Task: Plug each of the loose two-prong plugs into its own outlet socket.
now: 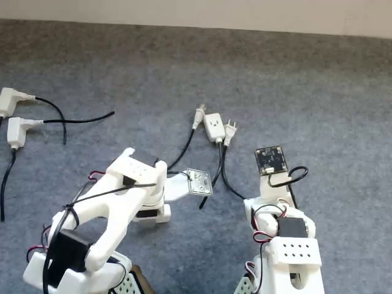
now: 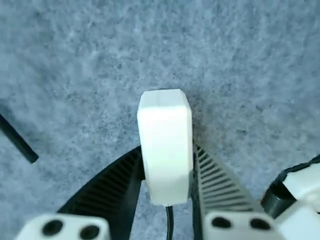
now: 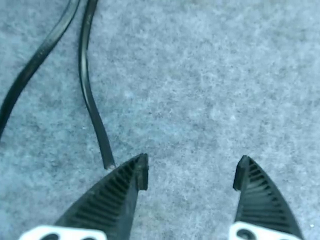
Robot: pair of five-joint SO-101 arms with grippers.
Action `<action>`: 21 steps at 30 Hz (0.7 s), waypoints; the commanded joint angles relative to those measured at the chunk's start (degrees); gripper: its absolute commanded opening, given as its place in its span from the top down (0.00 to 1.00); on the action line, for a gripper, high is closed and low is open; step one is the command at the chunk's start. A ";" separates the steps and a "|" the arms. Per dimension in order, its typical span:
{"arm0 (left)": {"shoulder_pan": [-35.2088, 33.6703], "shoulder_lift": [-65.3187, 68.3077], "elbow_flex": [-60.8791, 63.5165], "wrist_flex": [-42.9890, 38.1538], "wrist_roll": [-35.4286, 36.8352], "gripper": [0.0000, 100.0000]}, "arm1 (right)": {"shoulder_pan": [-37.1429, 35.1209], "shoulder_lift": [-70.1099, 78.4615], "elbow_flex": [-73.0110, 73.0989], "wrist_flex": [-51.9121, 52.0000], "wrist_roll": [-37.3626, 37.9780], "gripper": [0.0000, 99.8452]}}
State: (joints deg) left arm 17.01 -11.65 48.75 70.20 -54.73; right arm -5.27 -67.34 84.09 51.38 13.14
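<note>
1. We see the left gripper (image 2: pixel 167 151) pinching a white block (image 2: pixel 165 135). Its ribbed fingers (image 2: pixel 215 175) press against both flanks of the block, and a black cord leaves the block between them. We cannot tell whether this block is a plug or a socket.
2. In the high view the left arm (image 1: pixel 116 202) lies across the lower left of the frame, with its wrist ending just below centre.
3. The right gripper (image 3: pixel 191 172) is spread wide over the grey carpet (image 1: pixel 306 79) and holds nothing. Two black cords (image 3: pixel 90 90) run near it, and the cut end of one lies just beside one fingertip.
4. A white outlet socket (image 1: pixel 213 127) lies slightly above the centre of the high view.
5. One two-prong plug (image 1: pixel 199 114) lies just beside it on the left and another plug (image 1: pixel 230 130) on the right, neither inserted.
6. At the upper left edge, well apart from the arms, lie two more white corded pieces (image 1: pixel 17 130), one above the other.
</note>
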 commanded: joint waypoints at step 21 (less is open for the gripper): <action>-0.75 -1.54 -17.80 16.70 1.05 0.86 | -0.40 -0.57 -0.57 -0.84 -0.26 0.73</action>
State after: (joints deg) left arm 16.40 -11.65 31.87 84.79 -54.64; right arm -5.27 -67.34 84.09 51.38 13.14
